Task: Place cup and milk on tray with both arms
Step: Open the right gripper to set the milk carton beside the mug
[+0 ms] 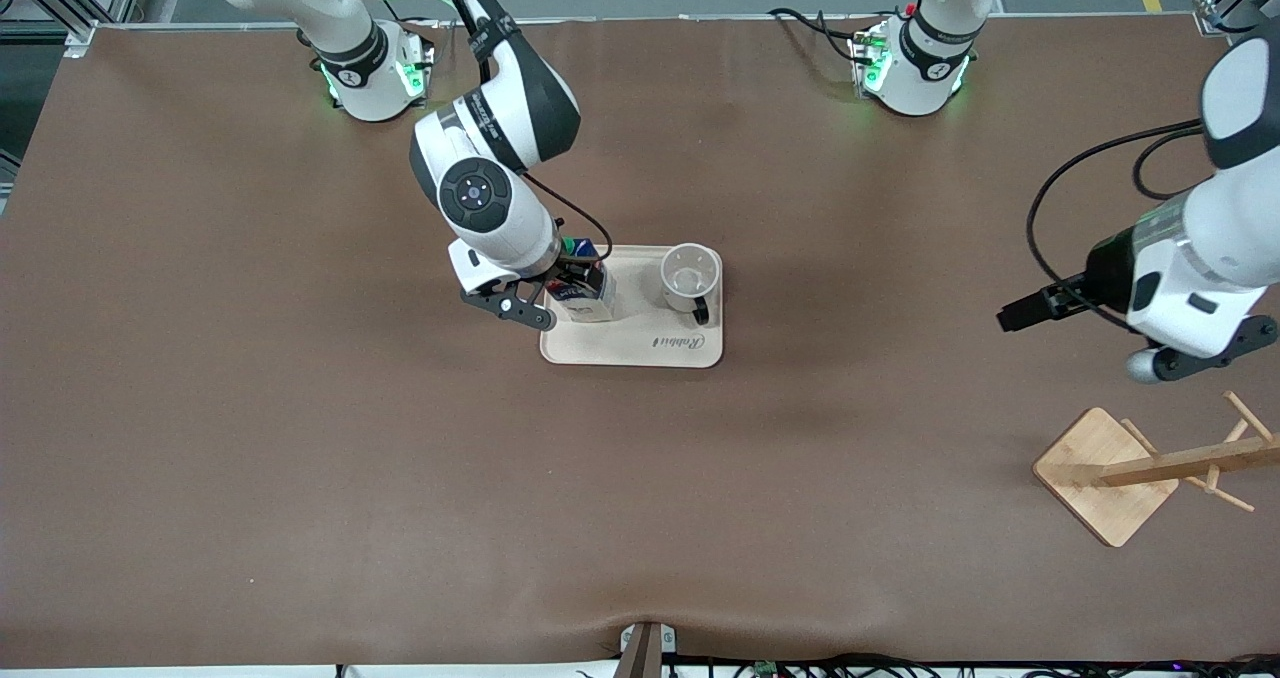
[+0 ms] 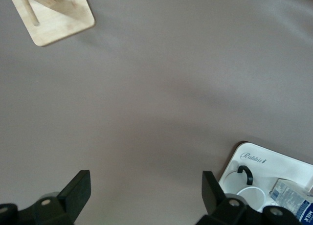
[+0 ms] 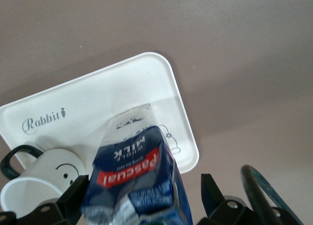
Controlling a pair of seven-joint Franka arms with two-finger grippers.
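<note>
The cream tray (image 1: 640, 343) lies mid-table. The white cup (image 1: 690, 276) stands on it toward the left arm's end, its black handle facing the front camera. The dark blue milk carton (image 1: 592, 298) stands on the tray's other end. My right gripper (image 1: 572, 283) is open around the carton. In the right wrist view the carton (image 3: 137, 161) sits between the spread fingers (image 3: 78, 193), beside the smiley cup (image 3: 44, 178) on the tray (image 3: 122, 93). My left gripper (image 1: 1012, 316) is open and empty, over bare table toward the left arm's end (image 2: 145, 191).
A wooden rack with a square base (image 1: 1105, 473) and pegs stands near the left arm's end, nearer the front camera than the left gripper; it also shows in the left wrist view (image 2: 51, 14). That view catches the tray's corner (image 2: 288, 164).
</note>
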